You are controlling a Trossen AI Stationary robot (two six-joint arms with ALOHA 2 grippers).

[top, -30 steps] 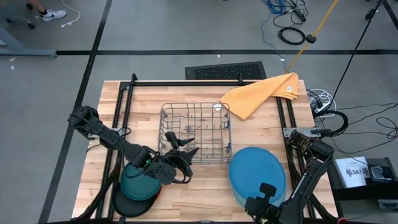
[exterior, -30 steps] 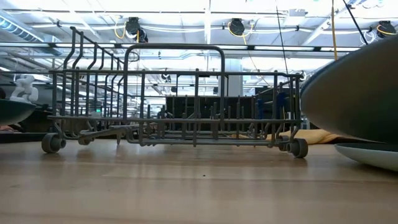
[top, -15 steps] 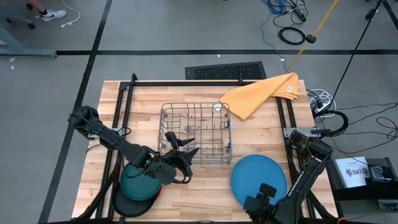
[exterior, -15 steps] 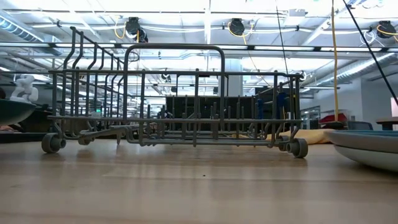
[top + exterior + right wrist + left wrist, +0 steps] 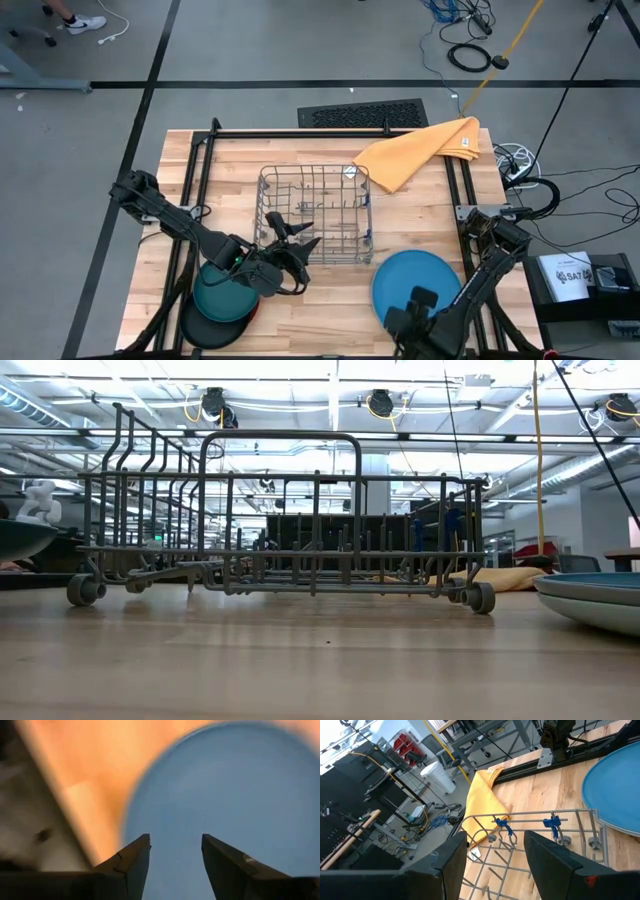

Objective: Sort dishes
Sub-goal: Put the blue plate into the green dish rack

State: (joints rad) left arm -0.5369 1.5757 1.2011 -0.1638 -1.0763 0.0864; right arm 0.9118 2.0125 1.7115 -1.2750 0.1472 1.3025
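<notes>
Hovering right tool [image 5: 172, 852] agape, bright blue plate [image 5: 220, 795] just beneath

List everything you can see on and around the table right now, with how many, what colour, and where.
bright blue plate: one visible on top, blue, table's near right; the low view shows another rim under it
dark teal plate: one, teal, near left, atop a black plate
black plate: one, black, near left edge, under the teal one
wire dish rack: one, grey metal, table centre, no dishes in it
cloth: one, yellow-orange, far right corner
floor vent: one, black, beyond the table
left pincer: dark, open, at the rack's near side
right pincer: dark, open, over the blue plate's near edge, holding nothing
</notes>
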